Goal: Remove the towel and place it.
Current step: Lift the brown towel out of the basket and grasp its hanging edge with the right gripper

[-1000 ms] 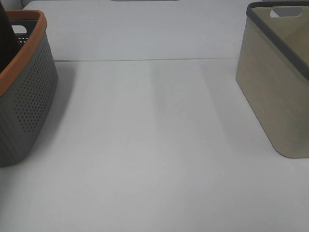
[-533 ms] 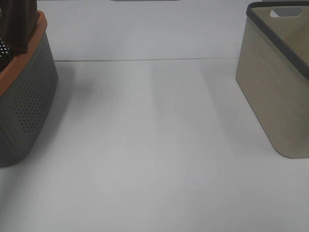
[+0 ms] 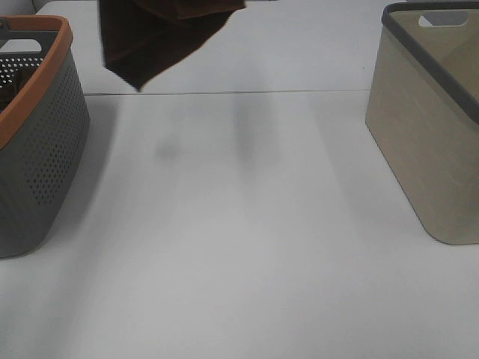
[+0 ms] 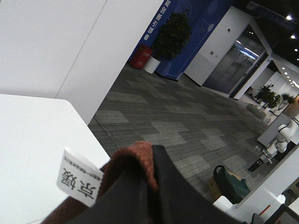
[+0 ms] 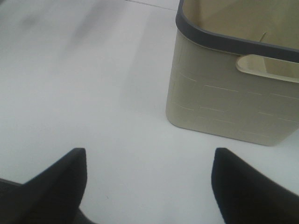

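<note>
The dark brown towel [image 3: 153, 37] hangs in the air at the top of the exterior view, just right of the grey basket, with its lowest corner pointing down at the table. Its top edge and the left gripper that holds it are cut off above that view. In the left wrist view my left gripper [image 4: 150, 186] is shut on a fold of the towel [image 4: 135, 158], and the towel's white tag [image 4: 77, 179] sticks out beside the dark fingers. My right gripper [image 5: 149, 179] is open and holds nothing, low over the white table.
A grey perforated basket with an orange rim [image 3: 45, 142] stands at the left edge. At the right edge stands a beige basket with a dark grey rim [image 3: 423, 127], also seen in the right wrist view [image 5: 224, 93]. The white table [image 3: 239, 247] lies between them.
The towel has risen out of the grey basket and swung right, and now hangs beside it over the table. The right gripper has not visibly changed.
</note>
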`<state>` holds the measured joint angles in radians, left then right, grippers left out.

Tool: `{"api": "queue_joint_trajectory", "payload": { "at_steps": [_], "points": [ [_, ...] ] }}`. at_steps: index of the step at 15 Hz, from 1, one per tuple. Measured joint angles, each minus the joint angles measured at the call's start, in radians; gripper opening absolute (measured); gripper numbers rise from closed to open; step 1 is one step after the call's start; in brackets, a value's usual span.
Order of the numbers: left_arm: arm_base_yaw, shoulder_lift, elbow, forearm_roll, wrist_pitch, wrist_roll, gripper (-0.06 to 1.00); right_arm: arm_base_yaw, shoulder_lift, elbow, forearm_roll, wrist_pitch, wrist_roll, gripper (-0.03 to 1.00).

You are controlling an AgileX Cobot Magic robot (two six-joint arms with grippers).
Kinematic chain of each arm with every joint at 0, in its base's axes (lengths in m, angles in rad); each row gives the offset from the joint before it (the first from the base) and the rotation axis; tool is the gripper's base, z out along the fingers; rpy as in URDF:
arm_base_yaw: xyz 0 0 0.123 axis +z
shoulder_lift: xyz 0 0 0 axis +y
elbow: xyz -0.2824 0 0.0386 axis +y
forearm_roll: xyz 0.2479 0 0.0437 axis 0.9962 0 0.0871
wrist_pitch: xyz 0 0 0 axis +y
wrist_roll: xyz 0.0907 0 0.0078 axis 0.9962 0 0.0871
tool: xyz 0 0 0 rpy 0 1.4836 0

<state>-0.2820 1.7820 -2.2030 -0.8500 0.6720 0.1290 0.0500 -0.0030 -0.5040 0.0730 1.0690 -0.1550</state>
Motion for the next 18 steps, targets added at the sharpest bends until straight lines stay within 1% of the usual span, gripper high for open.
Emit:
{"api": "queue_joint_trajectory", "payload": {
  "at_steps": [1,2,3,4,5,6,8,11,14,16,17,18],
  "points": [
    [-0.02,0.007,0.0,0.027,-0.016,0.0,0.0,0.0,0.02,-0.004,0.009,-0.004,0.0,0.71],
    [-0.031,0.018,0.0,0.043,-0.017,0.0,0.0,0.0,0.051,-0.011,0.026,-0.038,0.0,0.71],
    [-0.037,0.028,0.0,0.044,-0.018,-0.004,0.0,0.0,0.089,-0.017,0.069,-0.1,-0.008,0.71],
    [-0.044,0.041,0.0,0.045,-0.021,-0.012,0.0,0.0,0.127,-0.02,0.129,-0.183,-0.04,0.71],
    [-0.049,0.046,0.0,0.046,-0.022,-0.014,0.0,0.0,0.149,-0.02,0.16,-0.221,-0.066,0.71],
    [-0.059,0.058,0.0,0.05,-0.03,-0.017,0.0,0.003,0.189,-0.02,0.215,-0.281,-0.119,0.7],
    [-0.093,0.075,0.0,0.05,-0.042,-0.022,0.0,0.039,0.295,-0.02,0.326,-0.388,-0.226,0.69],
    [-0.128,0.088,0.0,0.058,-0.043,-0.022,0.0,0.1,0.495,-0.02,0.401,-0.523,-0.377,0.69],
    [-0.13,0.091,0.0,0.1,-0.058,-0.022,0.0,0.192,0.704,-0.046,0.47,-0.71,-0.55,0.67],
    [-0.13,0.091,0.0,0.104,-0.073,-0.023,0.0,0.275,0.842,-0.107,0.479,-0.799,-0.606,0.63],
    [-0.13,0.091,0.0,0.104,-0.073,-0.023,0.0,0.329,0.921,-0.144,0.476,-0.841,-0.616,0.61],
    [-0.13,0.091,0.0,0.104,-0.076,-0.023,0.0,0.385,0.992,-0.179,0.452,-0.881,-0.624,0.59]
  ]
}}
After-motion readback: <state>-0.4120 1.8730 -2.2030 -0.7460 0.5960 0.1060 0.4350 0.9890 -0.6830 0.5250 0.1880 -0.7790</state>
